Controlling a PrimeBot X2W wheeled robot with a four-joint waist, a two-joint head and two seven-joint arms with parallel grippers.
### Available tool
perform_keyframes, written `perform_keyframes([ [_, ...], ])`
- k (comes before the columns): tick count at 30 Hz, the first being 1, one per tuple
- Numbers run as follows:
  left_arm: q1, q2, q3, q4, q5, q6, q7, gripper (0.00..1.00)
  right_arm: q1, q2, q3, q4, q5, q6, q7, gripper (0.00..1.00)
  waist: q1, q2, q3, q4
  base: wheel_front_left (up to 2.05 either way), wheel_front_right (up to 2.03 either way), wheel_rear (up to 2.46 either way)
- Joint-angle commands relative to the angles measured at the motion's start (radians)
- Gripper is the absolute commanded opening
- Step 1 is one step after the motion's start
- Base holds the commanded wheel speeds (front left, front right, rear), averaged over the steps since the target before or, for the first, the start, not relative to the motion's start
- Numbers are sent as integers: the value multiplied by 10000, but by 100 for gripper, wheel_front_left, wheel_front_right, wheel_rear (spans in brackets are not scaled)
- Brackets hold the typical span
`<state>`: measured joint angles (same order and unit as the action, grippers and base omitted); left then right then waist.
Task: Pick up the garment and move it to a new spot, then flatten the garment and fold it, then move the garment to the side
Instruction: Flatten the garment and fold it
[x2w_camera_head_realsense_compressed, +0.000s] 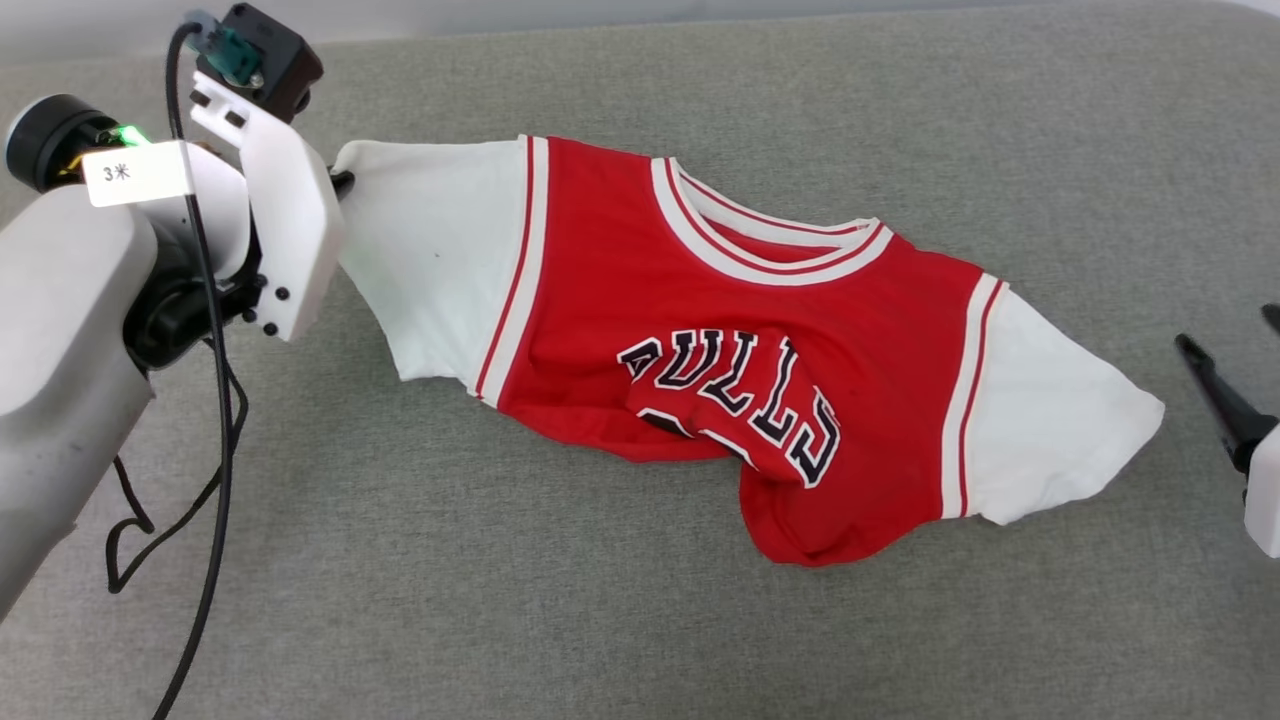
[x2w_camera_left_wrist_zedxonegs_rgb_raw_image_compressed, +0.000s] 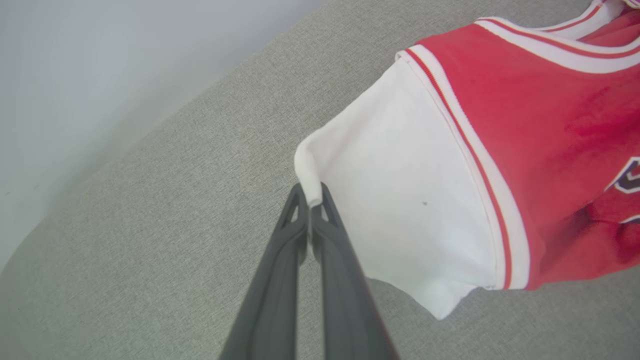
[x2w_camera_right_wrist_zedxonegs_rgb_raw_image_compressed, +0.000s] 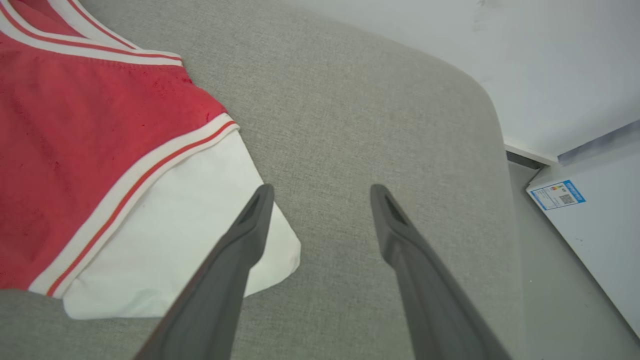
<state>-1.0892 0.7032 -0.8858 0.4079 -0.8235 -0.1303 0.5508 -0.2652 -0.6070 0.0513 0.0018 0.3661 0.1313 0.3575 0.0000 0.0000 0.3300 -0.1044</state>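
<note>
Shirt (x2w_camera_head_realsense_compressed: 720, 330) lies rumpled across the grey cushion (x2w_camera_head_realsense_compressed: 600, 620), its hem bunched under the lettering. My left gripper (x2w_camera_left_wrist_zedxonegs_rgb_raw_image_compressed: 311, 200) is clamped on the cuff corner of one white sleeve (x2w_camera_left_wrist_zedxonegs_rgb_raw_image_compressed: 395, 210). My right gripper (x2w_camera_right_wrist_zedxonegs_rgb_raw_image_compressed: 322, 189) hangs spread near the other sleeve (x2w_camera_right_wrist_zedxonegs_rgb_raw_image_compressed: 170, 250), holding nothing. Hazard: so thin a pinch may slip under pull, and one-sided tension would skew the cloth.

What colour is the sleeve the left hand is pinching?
White sleeve, red-and-white striped trim at its seam; best in left wrist view.
</note>
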Motion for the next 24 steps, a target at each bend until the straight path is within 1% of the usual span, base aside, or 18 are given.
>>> perform_keyframes([
  [1, 101, -51, -15, -33, 34, 58, -68, 0, -287, -135, 179, 30, 354, -12, 334, 100, 0, 0, 23, 81, 0, 0, 0],
  [3, 73, -123, -42, -99, 83, 52, -126, 0, -496, -656, 725, 153, 1077, -12, 1499, 100, 0, 0, 76, 185, 0, 0, 0],
  [5, 37, -178, -64, -143, 102, 68, -175, 0, -819, -1129, 1241, 251, 1564, -12, 2514, 100, 0, 0, 142, 273, 0, 0, 0],
  [7, -67, -245, -83, -180, 113, 66, -193, 0, -1127, -1401, 1658, 376, 1936, -11, 3303, 100, 0, 0, 240, 371, 0, 0, 0],
  [10, -240, -350, -93, -235, 178, 65, -282, 0, -1600, -1620, 2109, 665, 2304, -12, 4060, 100, 0, 0, 421, 518, 0, 0, 0],
  [12, -279, -385, -108, -250, 205, 62, -359, 0, -1861, -1618, 2388, 929, 2511, -12, 4468, 100, 0, 0, 538, 609, 0, 0, 0],
  [15, -398, -396, -139, -278, 237, 55, -425, 0, -2160, -1642, 2898, 1309, 2511, -12, 4825, 100, 0, 0, 694, 722, 0, 0, 0],
  [19, -503, -403, -174, -299, 263, 45, -503, 0, -2239, -1439, 3688, 1960, 2695, -8, 5191, 100, 0, 0, 855, 826, 0, 0, 0],
  [22, -577, -392, -199, -286, 234, 38, -548, 0, -1968, -1150, 4367, 2512, 3055, 9, 5511, 100, 0, 0, 942, 860, 0, 0, 0],
  [24, -647, -369, -207, -289, 217, 34, -571, 0, -1883, -1001, 4741, 2750, 3227, 51, 5405, 100, 0, 0, 1007, 865, 0, 0, 0],
])
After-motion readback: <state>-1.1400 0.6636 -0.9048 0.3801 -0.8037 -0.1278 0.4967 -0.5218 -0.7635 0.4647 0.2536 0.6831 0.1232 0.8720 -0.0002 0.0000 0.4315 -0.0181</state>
